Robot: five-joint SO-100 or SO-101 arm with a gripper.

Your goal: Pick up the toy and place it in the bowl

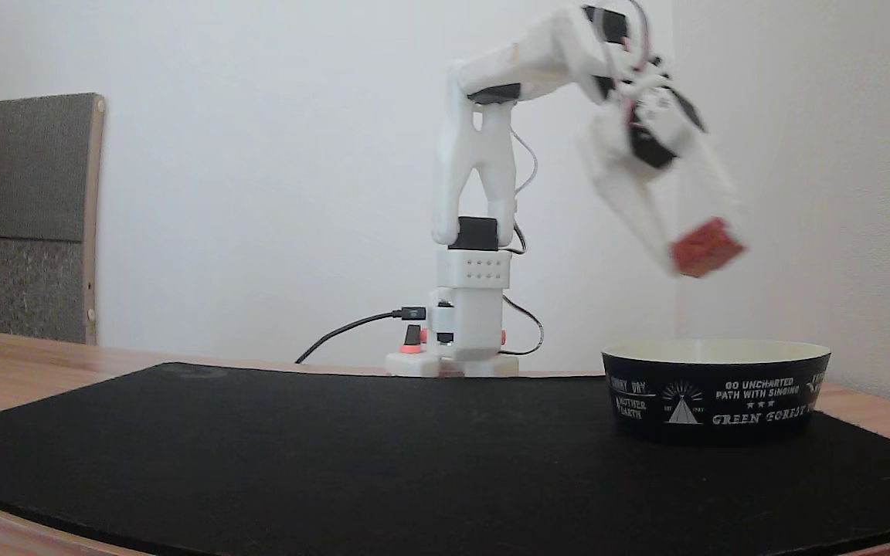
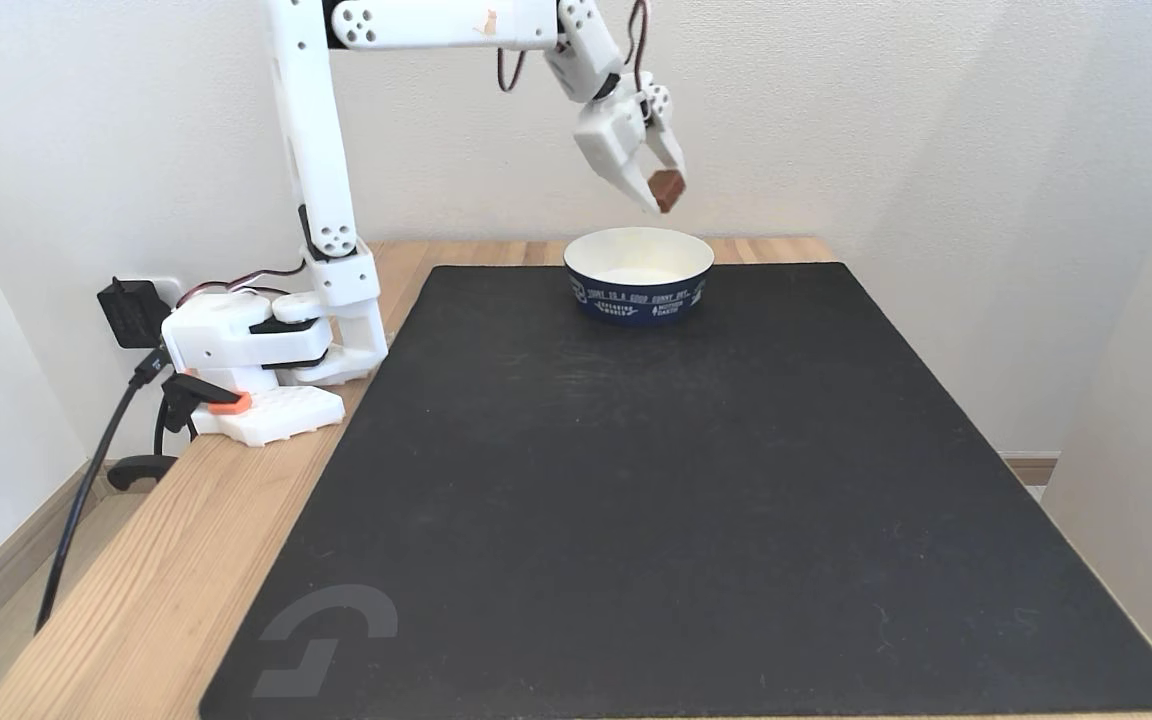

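The toy (image 1: 706, 246) is a small red block, held in the air between the white fingers of my gripper (image 1: 704, 251). In both fixed views the gripper (image 2: 667, 192) is shut on the toy (image 2: 668, 189) and hangs a short way above the bowl. The bowl (image 1: 715, 392) is black outside with white printed text and cream inside; it stands on the black mat at the right. From the other side, the bowl (image 2: 639, 288) sits at the mat's far edge, and its inside looks bare. The arm is motion-blurred in one fixed view.
A large black mat (image 2: 656, 480) covers most of the wooden table (image 2: 166, 540). The arm's white base (image 2: 266, 370) with cables stands at the table's left edge. Walls close in behind and to the right. A board (image 1: 24, 216) leans at the far left.
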